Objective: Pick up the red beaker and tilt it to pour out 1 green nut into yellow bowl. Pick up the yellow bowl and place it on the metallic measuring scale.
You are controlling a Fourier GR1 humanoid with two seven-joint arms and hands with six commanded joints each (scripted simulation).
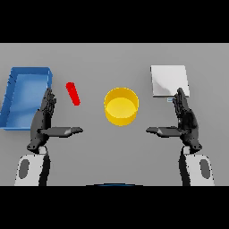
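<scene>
This looks like a bare laboratory bench setup: a plain grey desk [94, 152] carries a metallic measuring scale [169, 80] at two o'clock, a slim red beaker [73, 93] at ten o'clock, a yellow bowl [121, 106] at the centre, and a blue tray [15, 109] at nine o'clock. No walls or furniture show.

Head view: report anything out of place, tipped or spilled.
The slim red beaker stands upright on the grey table, between the blue rectangular tray and the round yellow bowl. No green nut shows, spilled or in the bowl. Nothing stands out.
</scene>
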